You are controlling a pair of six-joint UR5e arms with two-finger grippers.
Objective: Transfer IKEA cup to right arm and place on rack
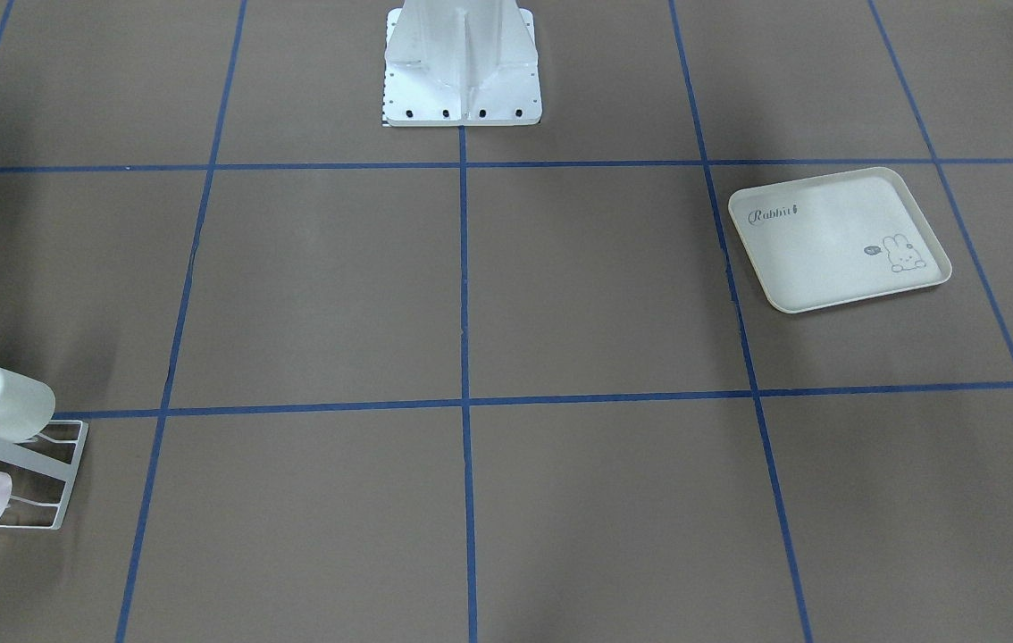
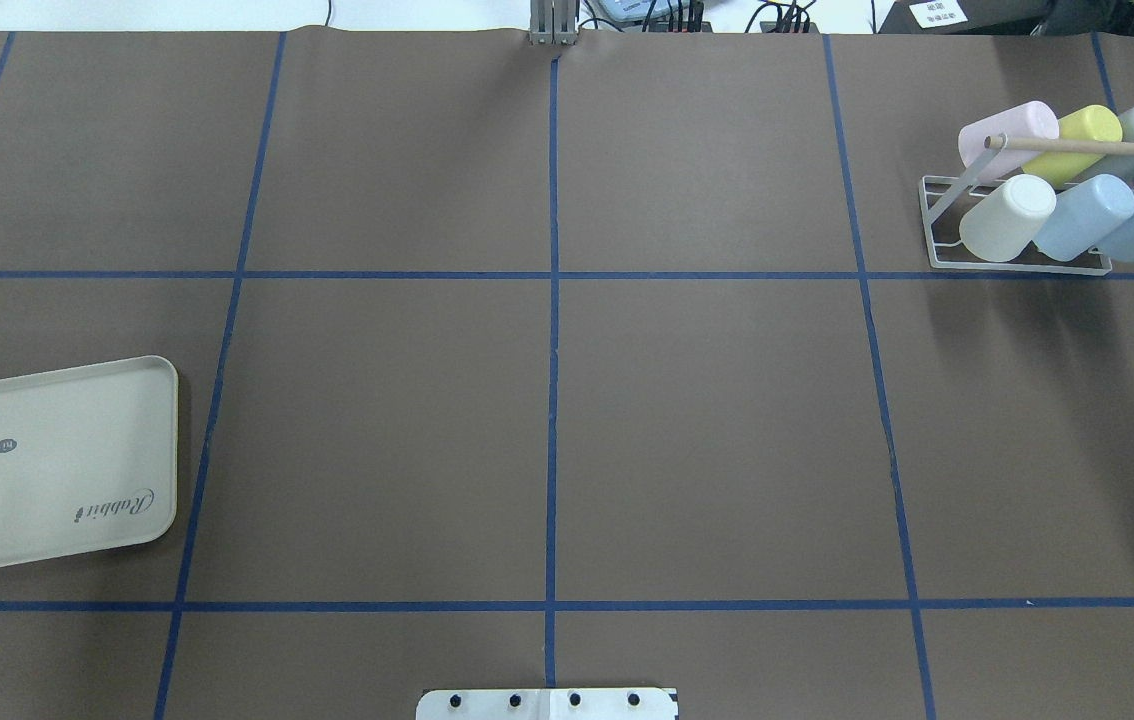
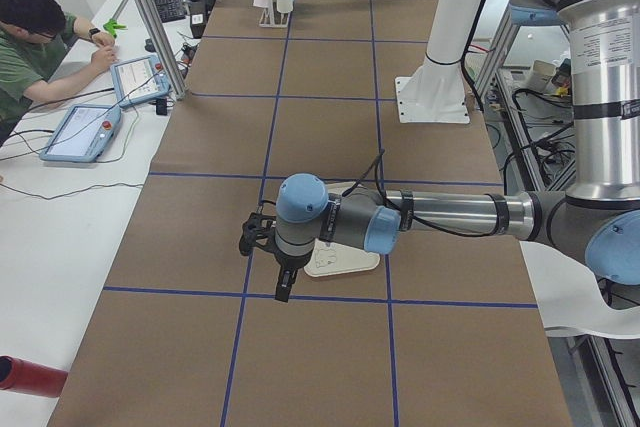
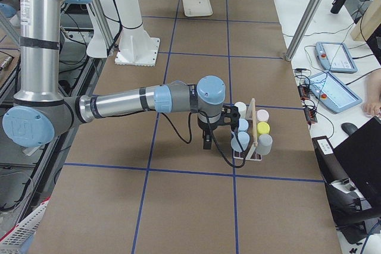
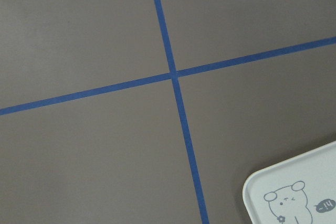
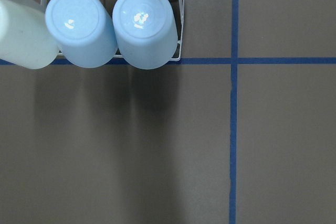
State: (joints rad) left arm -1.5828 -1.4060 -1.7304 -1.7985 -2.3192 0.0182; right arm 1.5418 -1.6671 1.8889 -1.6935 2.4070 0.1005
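The white wire rack (image 2: pixel 1019 266) with a wooden dowel (image 2: pixel 1092 147) stands at the table's far right. It holds several cups tilted on its prongs: a white cup (image 2: pixel 1007 217), two blue, a pink, a yellow and a grey one. It also shows in the front view (image 1: pixel 60 482) and the right wrist view (image 6: pixel 181 24). My right gripper (image 4: pixel 206 143) hangs just beside the rack, above the table. My left gripper (image 3: pixel 282 290) hangs by the tray. I cannot tell whether either is open or shut. No cup shows at either.
A cream rabbit-printed tray (image 2: pixel 47 465) lies at the table's left, bare, and shows in the left wrist view (image 5: pixel 294 198). The robot's base plate (image 2: pixel 547 703) sits at the near edge. An operator (image 3: pixel 40 42) sits at a side table.
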